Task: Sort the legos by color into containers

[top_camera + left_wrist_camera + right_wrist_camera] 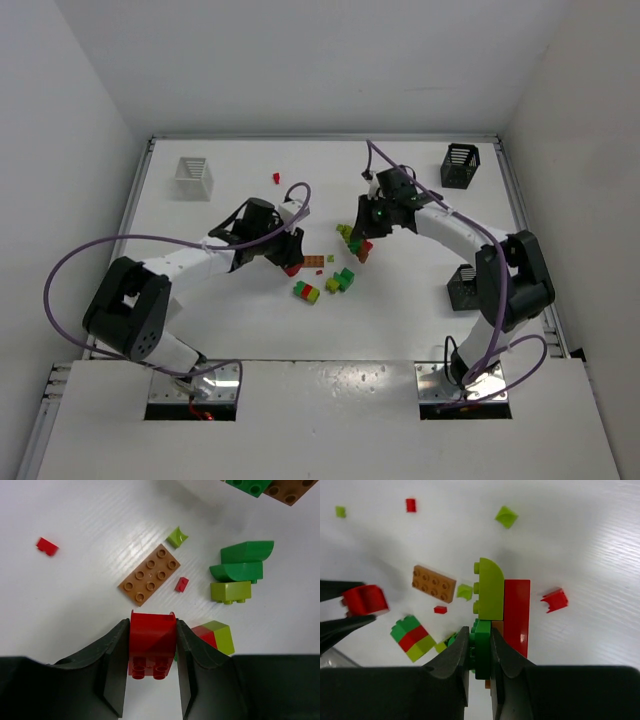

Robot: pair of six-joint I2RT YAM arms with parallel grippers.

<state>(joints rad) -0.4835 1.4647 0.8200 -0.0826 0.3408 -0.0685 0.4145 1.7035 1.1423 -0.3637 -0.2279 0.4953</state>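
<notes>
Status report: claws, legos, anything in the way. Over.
Left claw shut on red brick. Right claw shut on green brick, touching a yellow-green and red clump. Orange-brown plate and loose bricks lie between both claws.

The left gripper (287,258) has a red brick (291,269) at its tip. The right gripper (364,238) sits on a mixed clump (354,246) of yellow-green, green and red legos. Between them lies an orange-brown plate (313,261), with a green-and-red cluster (306,292) and a green cluster (341,282) just nearer. A white basket (191,177) stands far left and a far black basket (459,165) far right. A nearer black basket (461,290) sits beside the right arm (505,285). A tiny red piece (276,178) lies apart.
</notes>
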